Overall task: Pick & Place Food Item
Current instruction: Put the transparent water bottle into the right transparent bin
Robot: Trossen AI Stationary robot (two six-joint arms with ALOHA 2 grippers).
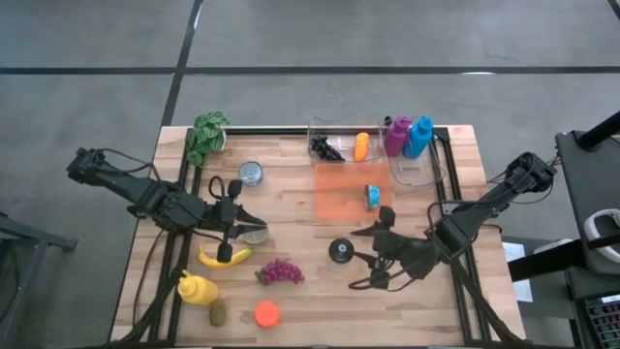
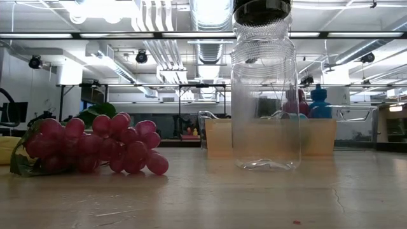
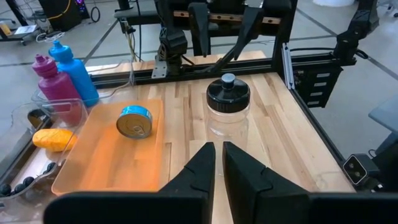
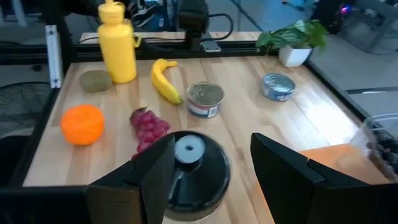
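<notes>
A clear jar with a black lid (image 1: pixel 341 252) stands upright on the wooden table, right of centre. My right gripper (image 1: pixel 360 257) is open just to its right. In the right wrist view its fingers (image 4: pixel 212 140) stand on either side of the lid (image 4: pixel 193 174), with a gap on one side. My left gripper (image 1: pixel 260 224) is shut on nothing and hovers left of centre, pointing toward the jar (image 3: pixel 228 106). Purple grapes (image 1: pixel 281 272), a banana (image 1: pixel 225 257), an orange (image 1: pixel 266 313), a kiwi (image 1: pixel 218 313) and a yellow bottle (image 1: pixel 197 288) lie near the front left.
An orange tray (image 1: pixel 339 199) at the centre back carries a blue can (image 1: pixel 373 197). Behind it, clear bins hold an orange item (image 1: pixel 361 145), dark berries (image 1: pixel 326 148), a purple bottle (image 1: pixel 397 136) and a blue bottle (image 1: pixel 418 136). Two cans (image 1: pixel 254 234) (image 1: pixel 251 174) and a plant (image 1: pixel 206 136) are at the left.
</notes>
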